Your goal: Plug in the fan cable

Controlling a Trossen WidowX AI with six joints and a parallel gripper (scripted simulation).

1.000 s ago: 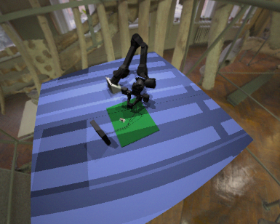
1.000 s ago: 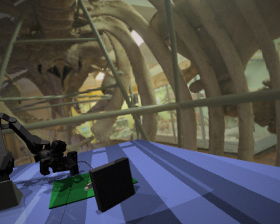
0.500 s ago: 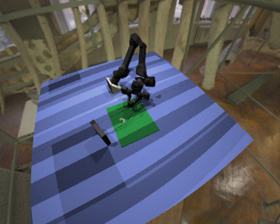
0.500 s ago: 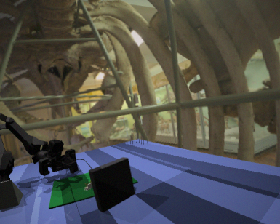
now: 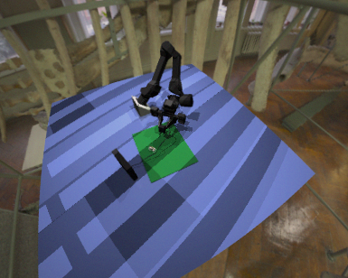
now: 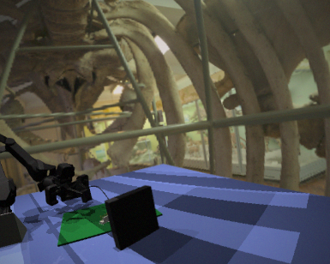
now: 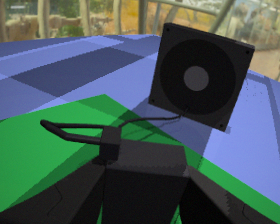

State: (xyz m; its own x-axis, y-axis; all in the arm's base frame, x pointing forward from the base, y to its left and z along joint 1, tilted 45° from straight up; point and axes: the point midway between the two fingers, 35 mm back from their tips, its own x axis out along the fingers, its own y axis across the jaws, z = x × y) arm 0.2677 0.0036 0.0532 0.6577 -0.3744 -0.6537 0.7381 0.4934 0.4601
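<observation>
The green board (image 5: 183, 159) (image 6: 70, 235) (image 7: 21, 155) lies flat. The small white fan header (image 5: 152, 149) (image 6: 104, 219) is on it; in the wrist view it is hidden. My gripper (image 5: 163, 128) (image 6: 87, 198) (image 7: 143, 169) is shut on the dark plug (image 7: 146, 159), above the board's edge nearest the arm's base, apart from the header. The plug's underside is hidden. The black cable (image 7: 83, 140) leaves the small block beside the plug, loops to the left and runs back to the fan.
The square black fan (image 5: 125, 165) (image 6: 135, 218) (image 7: 196, 78) stands upright beyond the board's far side, its face towards the wrist camera. A pale bent strip (image 5: 141, 105) shows near the arm's base in the top view. The blue patterned table (image 5: 241, 180) lies around the board.
</observation>
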